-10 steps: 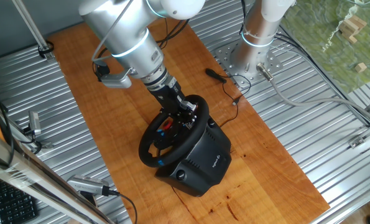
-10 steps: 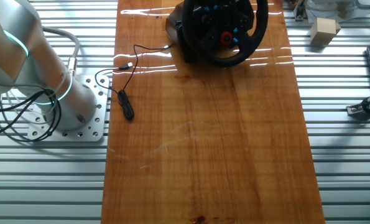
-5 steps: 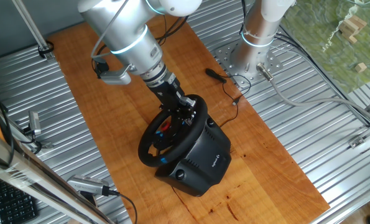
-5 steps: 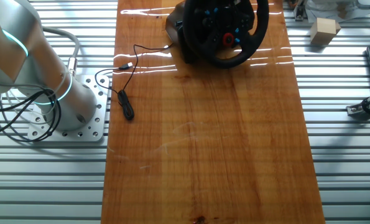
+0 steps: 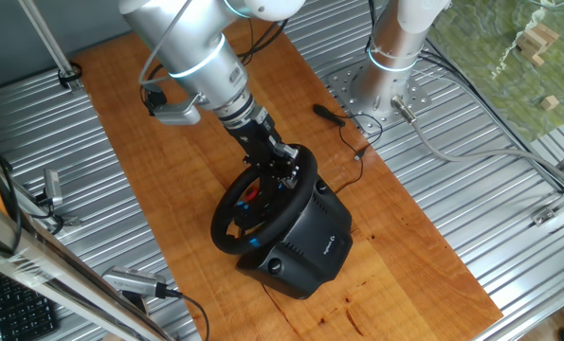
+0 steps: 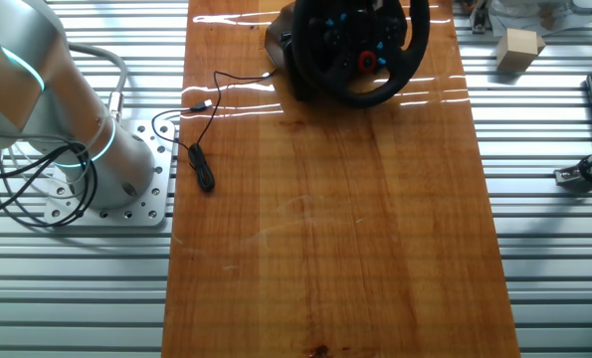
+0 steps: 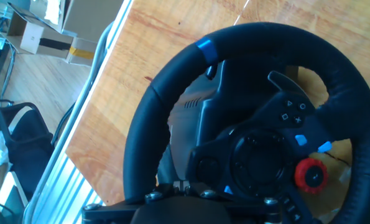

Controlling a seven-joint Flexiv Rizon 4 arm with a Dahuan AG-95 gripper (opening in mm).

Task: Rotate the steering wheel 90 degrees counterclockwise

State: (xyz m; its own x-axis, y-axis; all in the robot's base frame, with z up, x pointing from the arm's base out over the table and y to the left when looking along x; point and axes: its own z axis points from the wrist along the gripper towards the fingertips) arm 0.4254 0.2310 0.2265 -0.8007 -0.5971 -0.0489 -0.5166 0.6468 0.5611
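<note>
Now the arm's shifted slightly back since a second ago, steering wheel (image 5: 263,201) turning slowly; fingers' state at the rim — can't tell.

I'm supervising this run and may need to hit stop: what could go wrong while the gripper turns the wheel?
The gripper sits in among the spokes of the wheel, so its grasp is hidden; it could slip or jam as the wheel turns. The base seems to rest loose on the table and might shift. A cable lies near the base.
</note>
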